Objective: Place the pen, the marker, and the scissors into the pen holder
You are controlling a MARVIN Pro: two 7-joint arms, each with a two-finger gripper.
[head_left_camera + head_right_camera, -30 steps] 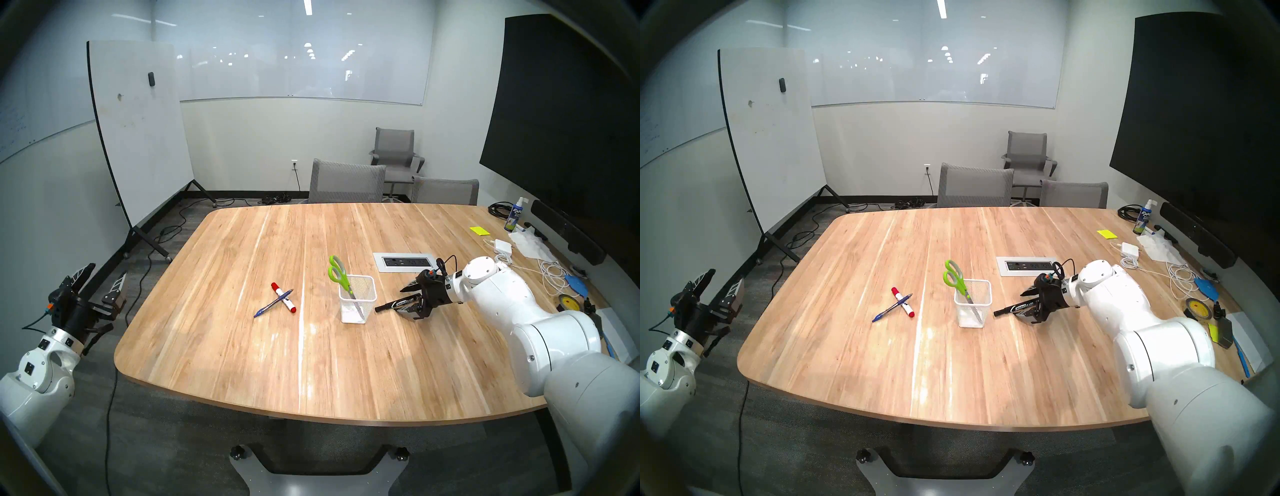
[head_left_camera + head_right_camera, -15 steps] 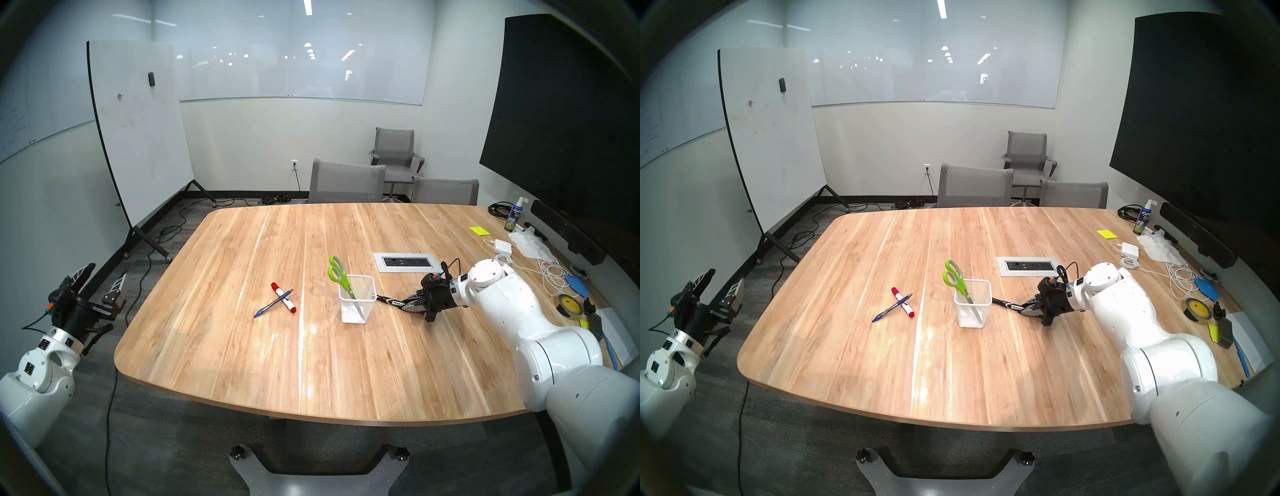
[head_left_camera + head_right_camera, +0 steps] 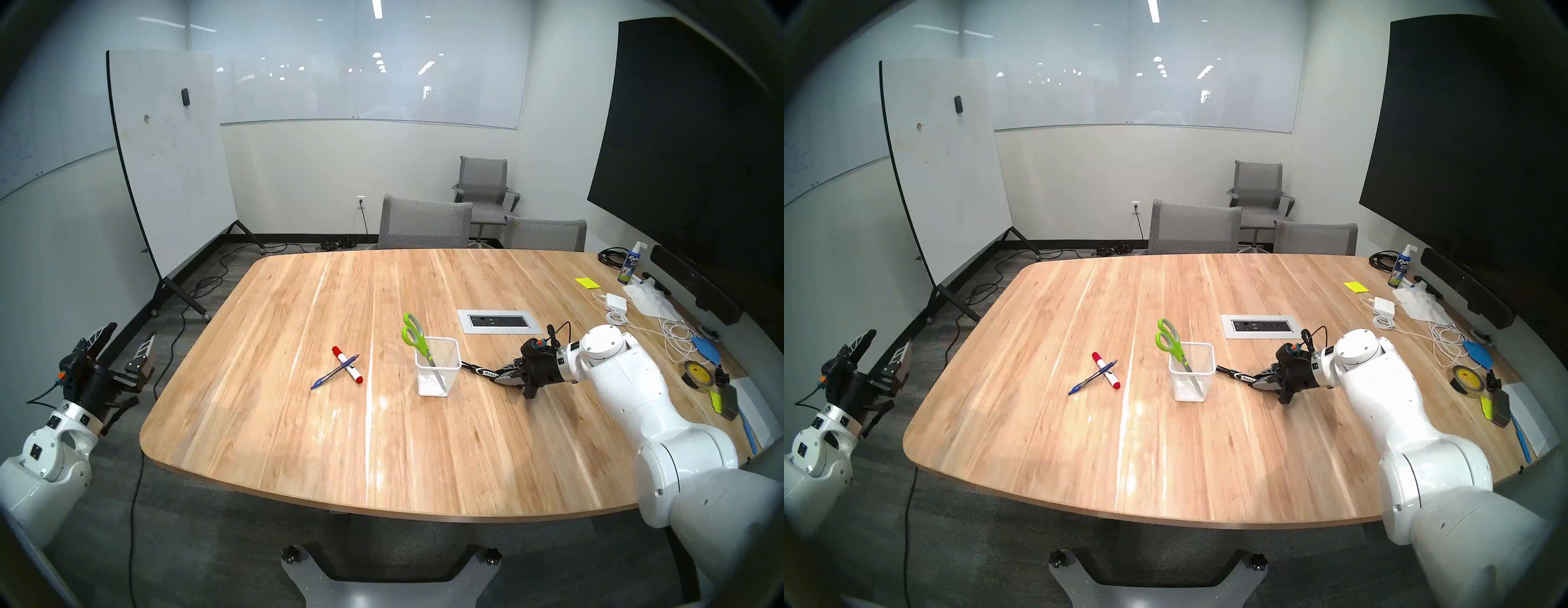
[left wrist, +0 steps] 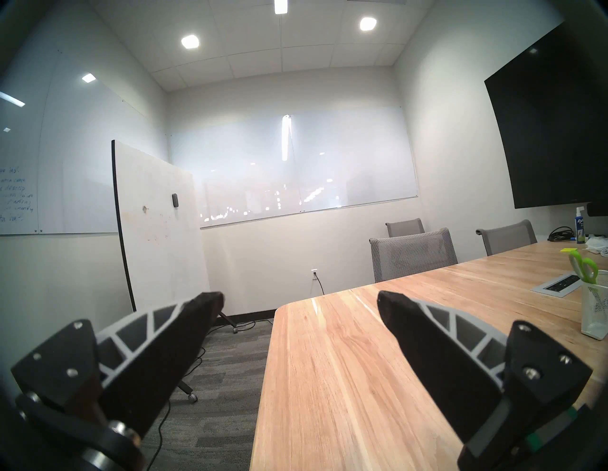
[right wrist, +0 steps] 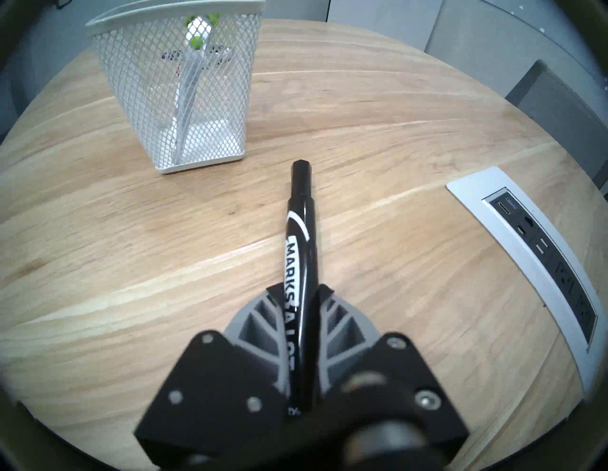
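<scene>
In the left head view, the scissors [image 3: 415,335] already stand in the pen holder [image 3: 439,372], handles leaning toward eleven o'clock, while the pen [image 3: 335,372] lies crossed over the red-ended marker [image 3: 348,365] on the table [image 3: 297,446], well apart at the holder's nine o'clock. The right head view shows the left gripper [image 3: 879,352] splayed and empty off the table's edge, with bare wood between holder and pen. The left wrist view shows the near corner clear. In the right wrist view, the right gripper [image 5: 300,291] is clamped on the black marker [image 5: 301,236], tip toward twelve o'clock, the holder at eleven, the outlet panel [image 5: 539,243] at three. One of three looks done.
</scene>
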